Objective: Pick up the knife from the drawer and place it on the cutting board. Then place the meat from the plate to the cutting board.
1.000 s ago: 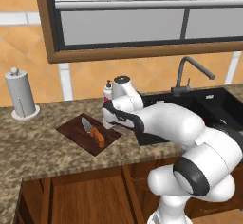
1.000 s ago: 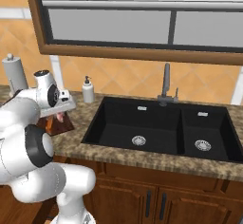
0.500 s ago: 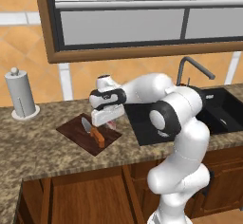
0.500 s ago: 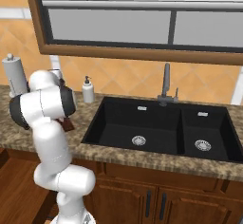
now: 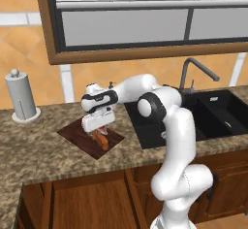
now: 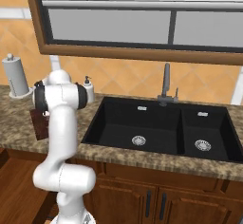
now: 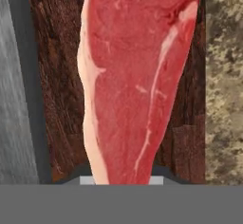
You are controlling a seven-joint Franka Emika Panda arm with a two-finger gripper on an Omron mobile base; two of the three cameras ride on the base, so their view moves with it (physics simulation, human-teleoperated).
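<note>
Meat at the board: placing step

The two-finger gripper (image 5: 98, 132) is held low over the dark brown wooden cutting board (image 5: 77, 137); its grip cannot be told. The reddish-pink meat slab (image 7: 137, 76) is seen against that board, the grey knife blade (image 7: 16, 85) beside it. A straight upward withdrawal is advised.

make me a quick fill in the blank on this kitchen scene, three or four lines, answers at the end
1. The meat lies on the dark brown ____.
2. The paper towel holder stands on the counter to the ____ of the cutting board in the left base view.
3. The faucet rises behind the black ____.
4. In the hand view, the grey knife blade lies ____ the meat.

Missing words: cutting board; left; sink; beside
</note>
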